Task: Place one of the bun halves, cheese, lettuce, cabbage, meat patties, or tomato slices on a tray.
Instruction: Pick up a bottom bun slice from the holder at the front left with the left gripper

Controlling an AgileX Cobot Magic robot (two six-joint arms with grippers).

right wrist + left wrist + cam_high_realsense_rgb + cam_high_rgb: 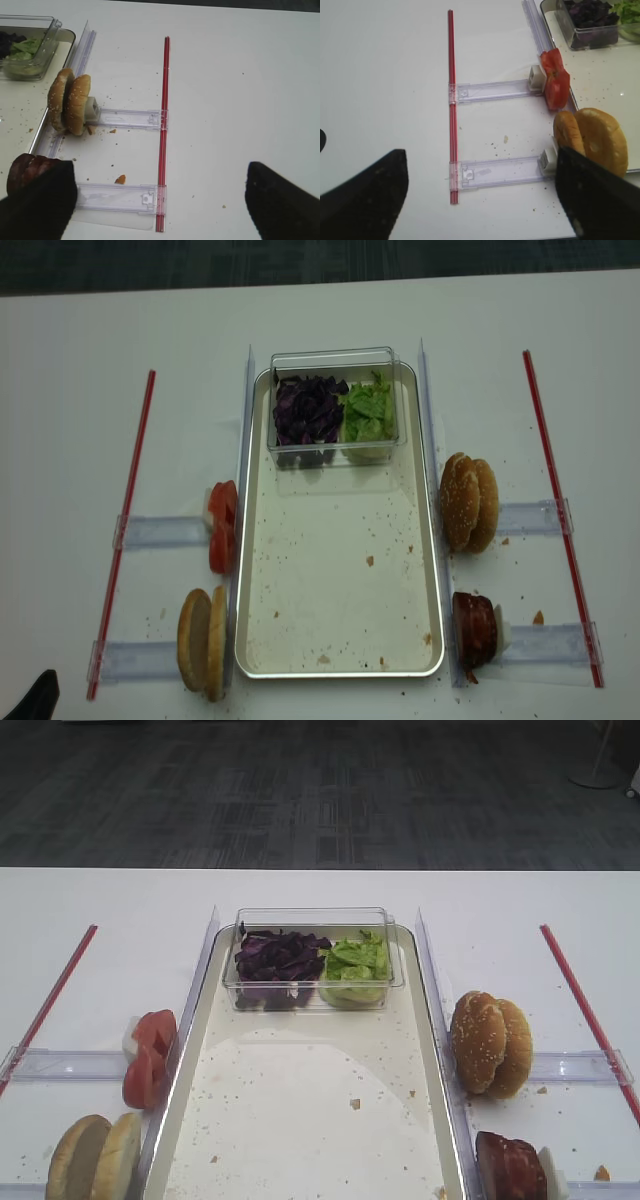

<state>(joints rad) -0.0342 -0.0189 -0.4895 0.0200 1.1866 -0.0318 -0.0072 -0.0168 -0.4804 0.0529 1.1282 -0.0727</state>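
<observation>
The silver tray (300,1100) (330,580) lies in the middle with crumbs on its floor. Plain bun halves (95,1155) (592,140) stand on edge at its near left, with tomato slices (148,1055) (555,80) behind them. Meat patties (510,1165) (27,172) stand at the near right. Cabbage (278,960) and lettuce (355,960) fill a box at the tray's far end. Cheese is out of view. My left gripper (480,200) hangs open above the table, left of the buns. My right gripper (160,200) is open too, right of the patties, holding nothing.
Sesame buns (490,1042) (70,102) stand right of the tray. The clear plastic box (310,920) sits on the tray's far end. Clear plastic holders (500,172) (115,197) and red strips (451,100) (164,125) lie on the white table either side.
</observation>
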